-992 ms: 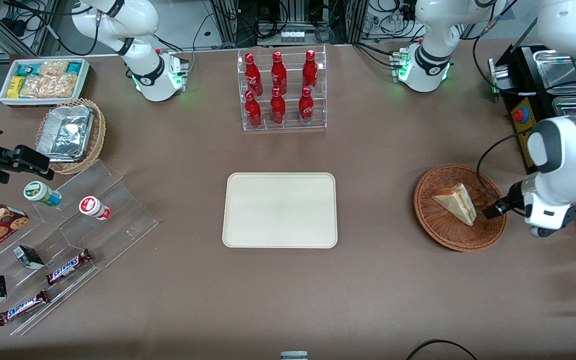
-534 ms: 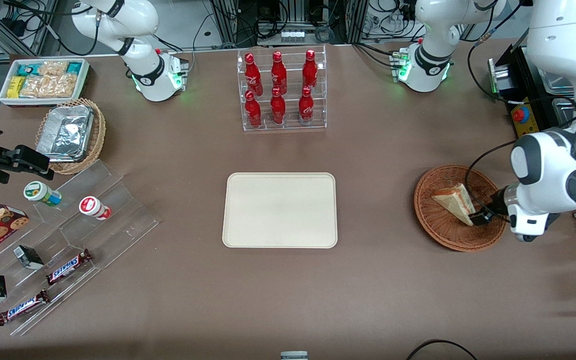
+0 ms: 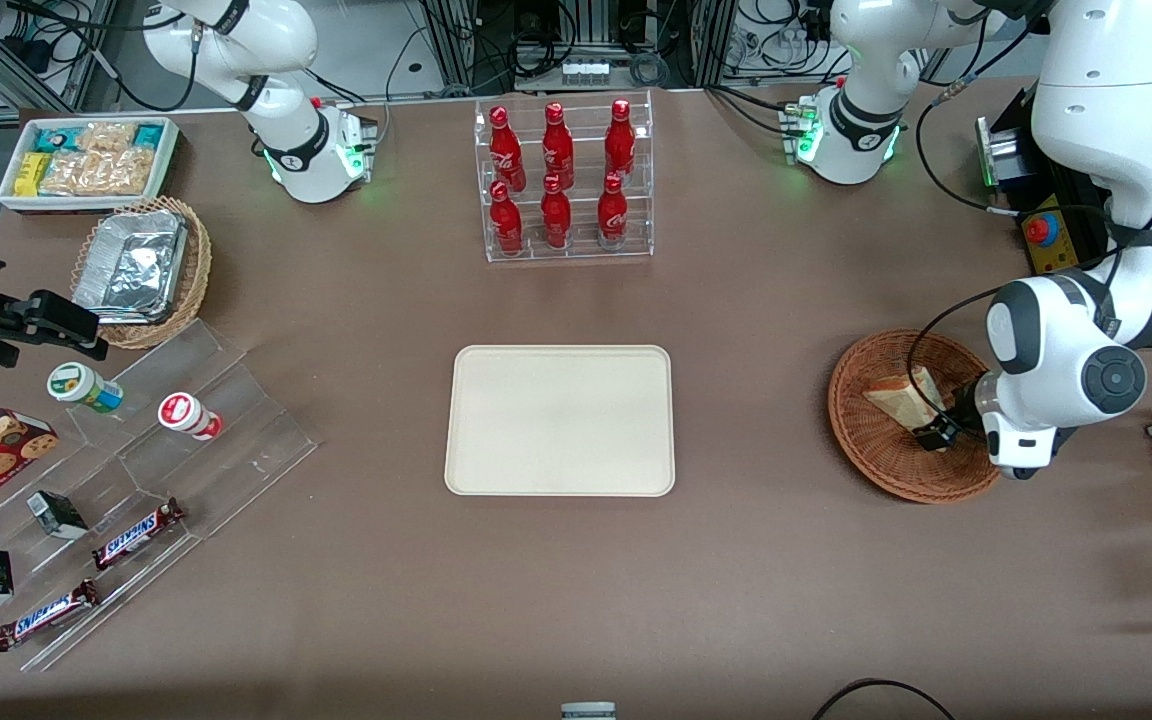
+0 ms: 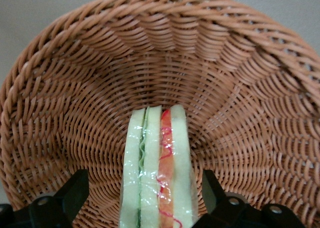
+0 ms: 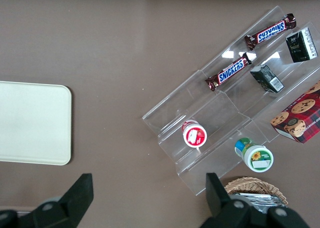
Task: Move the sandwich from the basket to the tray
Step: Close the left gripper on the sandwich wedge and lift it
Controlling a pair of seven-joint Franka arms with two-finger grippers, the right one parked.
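Just one sandwich (image 4: 157,168) lies in the single reddish-brown basket (image 3: 871,455), toward the working arm's end of the bench (image 3: 786,560). The gripper (image 3: 939,432) is coming down over the basket, jaws released, both fingers still above the wedge, neither pressing it. One cream tray (image 3: 560,420) lies bare mid-bench. Six red bottles (image 3: 556,175) fill a clear rack.

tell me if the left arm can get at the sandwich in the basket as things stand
Probably yes. The gripper is over the basket, its open jaws still above the sandwich. Nothing lies between jaws and bread, and the basket holds nothing else.
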